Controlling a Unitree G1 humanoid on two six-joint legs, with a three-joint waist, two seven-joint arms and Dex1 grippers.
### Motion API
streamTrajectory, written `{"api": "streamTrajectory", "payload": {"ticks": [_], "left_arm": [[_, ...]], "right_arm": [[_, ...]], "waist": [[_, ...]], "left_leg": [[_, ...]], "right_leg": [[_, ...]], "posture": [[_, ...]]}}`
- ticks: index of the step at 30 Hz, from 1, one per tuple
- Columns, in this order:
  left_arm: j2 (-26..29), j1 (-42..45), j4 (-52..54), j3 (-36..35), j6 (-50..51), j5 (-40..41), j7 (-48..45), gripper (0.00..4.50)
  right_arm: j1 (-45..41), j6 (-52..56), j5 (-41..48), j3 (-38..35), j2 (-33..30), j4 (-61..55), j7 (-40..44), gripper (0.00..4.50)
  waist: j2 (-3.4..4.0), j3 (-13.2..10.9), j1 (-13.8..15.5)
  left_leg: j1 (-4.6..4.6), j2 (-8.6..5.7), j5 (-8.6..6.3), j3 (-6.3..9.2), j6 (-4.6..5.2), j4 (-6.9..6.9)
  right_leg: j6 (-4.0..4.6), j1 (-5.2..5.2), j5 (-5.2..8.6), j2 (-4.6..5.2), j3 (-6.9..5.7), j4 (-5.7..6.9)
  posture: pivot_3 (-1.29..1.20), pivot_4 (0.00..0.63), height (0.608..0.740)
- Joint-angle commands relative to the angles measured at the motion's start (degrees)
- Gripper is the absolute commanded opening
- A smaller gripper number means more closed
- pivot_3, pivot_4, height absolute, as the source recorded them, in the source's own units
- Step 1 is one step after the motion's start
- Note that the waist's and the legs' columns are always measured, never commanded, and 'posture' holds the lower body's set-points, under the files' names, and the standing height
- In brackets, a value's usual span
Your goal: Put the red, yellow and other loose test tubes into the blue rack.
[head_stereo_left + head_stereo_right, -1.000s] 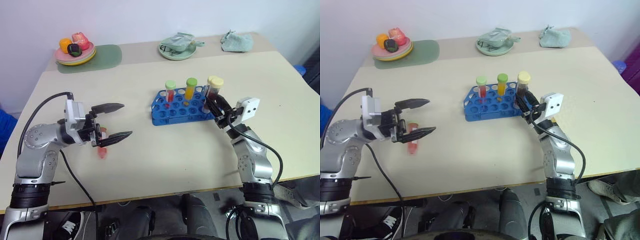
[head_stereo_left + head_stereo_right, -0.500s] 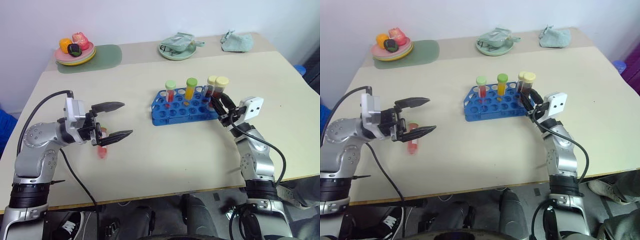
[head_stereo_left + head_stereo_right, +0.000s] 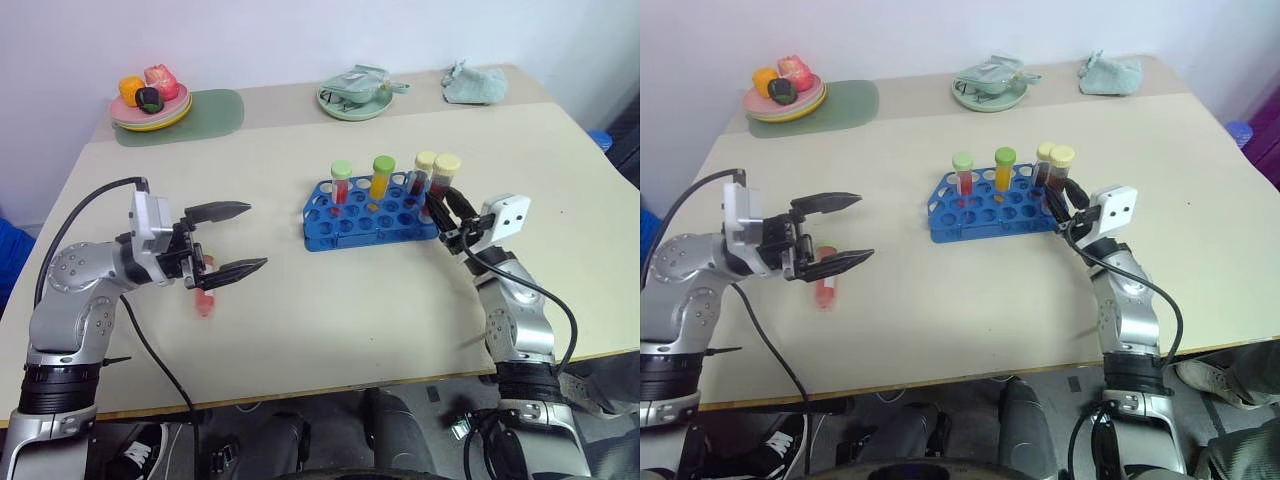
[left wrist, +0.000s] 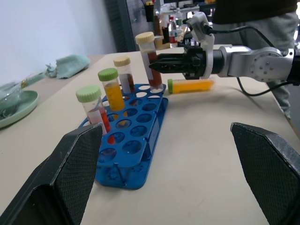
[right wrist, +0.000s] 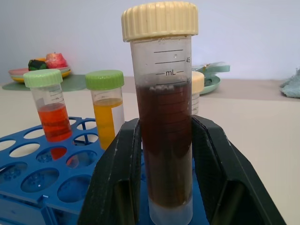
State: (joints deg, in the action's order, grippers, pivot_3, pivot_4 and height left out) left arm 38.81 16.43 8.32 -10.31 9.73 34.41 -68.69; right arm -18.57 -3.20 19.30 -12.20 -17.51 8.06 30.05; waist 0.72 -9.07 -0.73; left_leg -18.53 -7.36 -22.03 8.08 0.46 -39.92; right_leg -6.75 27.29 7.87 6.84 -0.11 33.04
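Observation:
The blue rack (image 3: pixel 366 222) stands mid-table. Upright in it are a red tube with a pale green cap (image 3: pixel 341 182), a yellow tube with a green cap (image 3: pixel 382 177) and a dark tube with a pale yellow cap (image 3: pixel 423 172). My right gripper (image 3: pixel 438 206) is shut on a second dark brown tube (image 5: pixel 164 140), upright at the rack's right end, its bottom just over the blue top. A loose red tube (image 3: pixel 204 298) lies on the table under my open left gripper (image 3: pixel 256 236). A yellow tube (image 4: pixel 191 86) lies on its side behind the right gripper.
Along the far edge sit a plate of toy food (image 3: pixel 150 103) on a green mat (image 3: pixel 205 113), a pale green dish (image 3: pixel 355 97) and a teal cloth (image 3: pixel 474 83). Bare tabletop (image 3: pixel 340 300) lies between the arms.
The right gripper has shifted the dark tube slightly to the right, so its cap now stands apart from the other pale yellow cap. The left gripper has stayed put.

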Motion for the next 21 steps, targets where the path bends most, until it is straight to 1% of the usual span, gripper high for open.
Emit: {"api": "streamTrajectory", "payload": {"ticks": [1,8,15,18,20,21], "left_arm": [[1.08,0.72,2.15,-0.97,0.17,0.89,0.03,4.50],[1.05,1.01,1.79,-0.91,0.39,0.93,-0.03,4.50],[1.12,0.47,2.22,-1.35,0.63,1.07,-0.09,4.50],[1.33,0.06,2.57,-1.61,0.73,1.09,-0.07,4.50],[1.48,-0.15,2.76,-1.71,0.76,1.17,-0.04,4.50],[1.55,-0.20,2.73,-1.75,0.73,1.20,-0.07,4.50]], "right_arm": [[0.23,0.27,0.43,-0.12,-0.33,-3.27,-0.54,1.31],[-0.03,1.03,-0.20,1.68,0.83,-4.23,-1.37,1.31],[-1.14,0.57,-0.23,1.48,0.68,-2.64,-1.41,1.31],[-0.46,1.69,1.69,0.85,0.95,-2.39,-0.48,1.31],[-0.02,2.20,2.74,0.28,1.03,-2.34,-0.22,2.04],[0.03,2.29,3.15,0.20,1.03,-2.30,0.09,2.33]], "waist": [[0.00,0.00,0.00],[0.00,0.00,-0.03],[0.00,0.00,-0.09],[0.00,0.00,-0.09],[0.00,0.00,-0.09],[0.00,0.00,-0.08]], "left_leg": [[0.00,0.00,0.00,0.00,0.00,0.00],[0.00,0.00,0.00,0.00,0.00,0.00],[0.01,0.02,-0.01,-0.01,0.00,0.01],[0.01,0.02,-0.01,-0.01,-0.01,0.02],[0.01,0.02,-0.01,-0.01,-0.01,0.02],[0.01,0.02,-0.01,-0.01,-0.01,0.02]], "right_leg": [[0.00,0.00,0.00,0.00,0.00,0.00],[0.00,0.00,0.00,-0.01,0.00,0.00],[0.00,0.01,0.00,-0.01,0.00,-0.01],[0.00,0.01,0.00,-0.02,0.00,-0.01],[0.00,0.00,0.00,-0.02,0.00,-0.01],[0.00,0.00,0.00,-0.02,0.00,-0.01]], "posture": [[0.00,0.150,0.740],[0.00,0.150,0.740],[0.00,0.150,0.740],[0.00,0.150,0.740],[0.00,0.150,0.740],[0.00,0.150,0.740]]}}
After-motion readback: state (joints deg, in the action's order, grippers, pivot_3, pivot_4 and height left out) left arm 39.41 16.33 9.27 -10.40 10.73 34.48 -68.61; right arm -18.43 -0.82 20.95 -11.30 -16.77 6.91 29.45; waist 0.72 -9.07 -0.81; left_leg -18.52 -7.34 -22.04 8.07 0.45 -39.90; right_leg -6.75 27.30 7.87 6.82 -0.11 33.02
